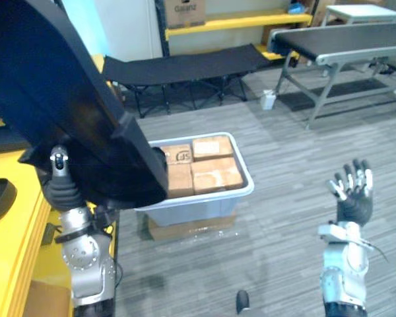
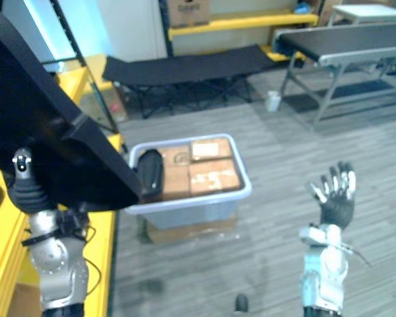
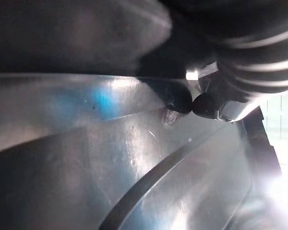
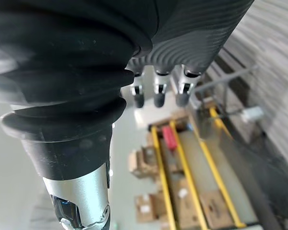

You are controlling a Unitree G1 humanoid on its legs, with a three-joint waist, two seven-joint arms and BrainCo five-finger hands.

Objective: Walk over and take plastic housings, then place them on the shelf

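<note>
Left hand (image 1: 65,188): thumb pinched over the lower edge of a large black plastic housing (image 1: 59,99), a fingertip pressing its inner face. The panel rears up above the hand, tilted (probably so it clears the yellow shelf (image 1: 6,231) just beside that hand). Right hand (image 1: 352,191): empty, fingers splayed wide, raised well apart from the housing. Grey bin (image 1: 245,191) of cardboard boxes (image 1: 211,168) sits between the hands, further out.
</note>
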